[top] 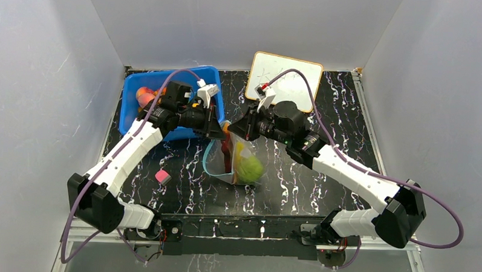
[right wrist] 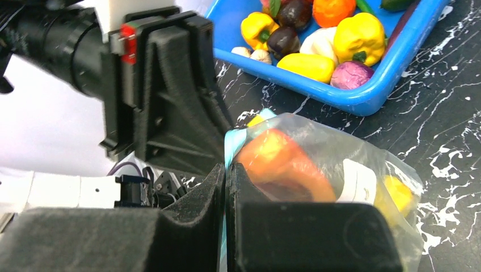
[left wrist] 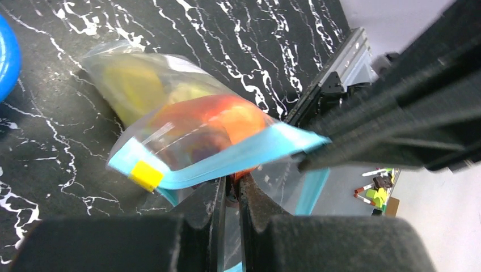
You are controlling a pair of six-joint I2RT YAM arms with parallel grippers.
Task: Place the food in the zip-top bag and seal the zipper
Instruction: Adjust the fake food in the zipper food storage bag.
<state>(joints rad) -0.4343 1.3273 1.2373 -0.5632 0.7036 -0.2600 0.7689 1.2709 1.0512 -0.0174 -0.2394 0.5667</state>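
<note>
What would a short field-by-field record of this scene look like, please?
bag: lying between the grippers, both at its mouth
in bag: green fruit, orange piece
zipper: seems partly open
left gripper: shut on dark red food
right gripper: shut on bag
bin: more food inside
cube: left of bag, apart from it
</note>
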